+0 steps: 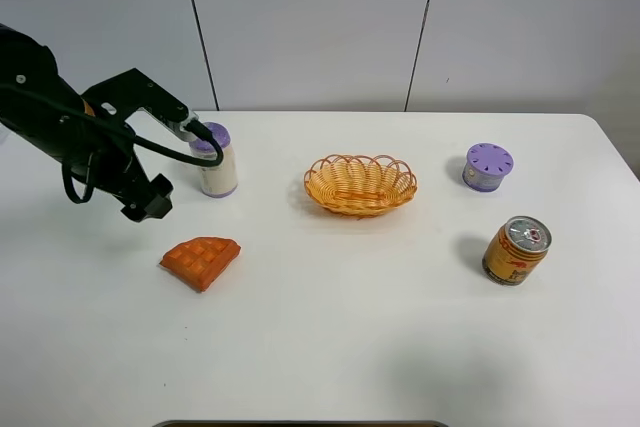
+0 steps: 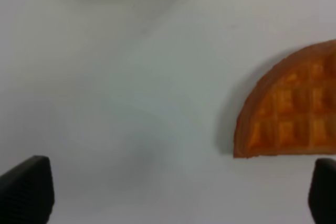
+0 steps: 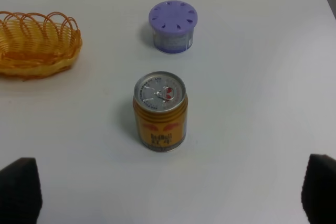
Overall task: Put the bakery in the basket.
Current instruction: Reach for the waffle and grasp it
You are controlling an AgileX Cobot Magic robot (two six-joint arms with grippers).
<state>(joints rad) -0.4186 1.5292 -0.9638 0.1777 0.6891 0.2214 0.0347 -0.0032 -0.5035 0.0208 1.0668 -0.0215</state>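
Observation:
The bakery, an orange-brown waffle wedge, lies flat on the white table at the front left. It also shows in the left wrist view. The golden wicker basket stands empty at the table's middle and shows in the right wrist view. My left gripper hovers behind and to the left of the waffle; in the left wrist view the left gripper is open and empty, the waffle off to one side. My right gripper is open and empty, and out of the exterior view.
A white bottle with a purple cap stands just behind the waffle, near the left arm. A purple round container and a yellow drink can stand at the right, both also in the right wrist view, the can nearest.

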